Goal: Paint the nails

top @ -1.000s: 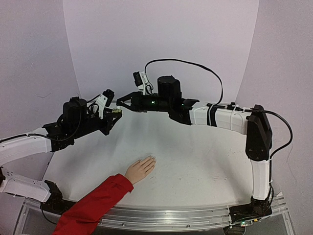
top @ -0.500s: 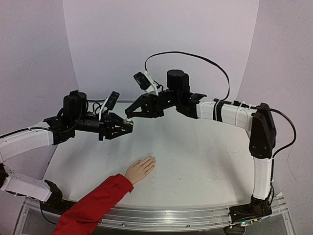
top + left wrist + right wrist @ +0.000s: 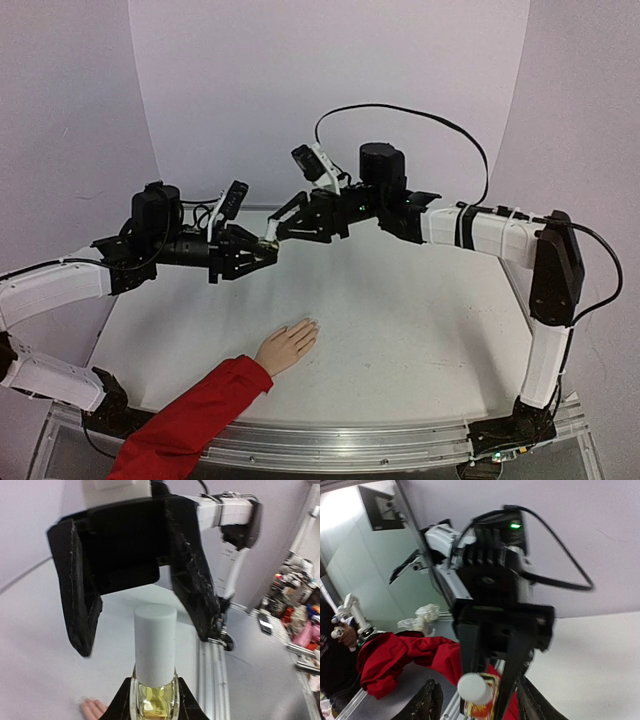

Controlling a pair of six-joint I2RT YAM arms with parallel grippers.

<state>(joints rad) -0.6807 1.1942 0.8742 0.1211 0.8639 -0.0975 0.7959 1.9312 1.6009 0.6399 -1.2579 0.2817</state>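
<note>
Right now my left tool point(image 3: 262, 250) is pinched tight on a small glass bottle of yellow-green liquid point(image 3: 154, 699). It holds the bottle in the air over the far left part of the pale bench point(image 3: 420, 340). The bottle's white cylindrical cap point(image 3: 155, 650) points away from the left tool, toward my right arm.

My right tool point(image 3: 281, 231) meets it from the right with its black fingers point(image 3: 192, 580) spread. From the left wrist camera I see one finger on each side of the cap, with a gap on both sides, so nothing is gripped there.

The small peach-coloured flat hand point(image 3: 288, 346) lies on the near part of the bench, left of centre, well apart from both tools. Its fingers are together and aim far and to the right. The nails point(image 3: 311, 325) are at those fingertips, too small for me to read any detail. The bright red sleeve point(image 3: 195, 415) runs back from the hand over the near left edge.
</note>
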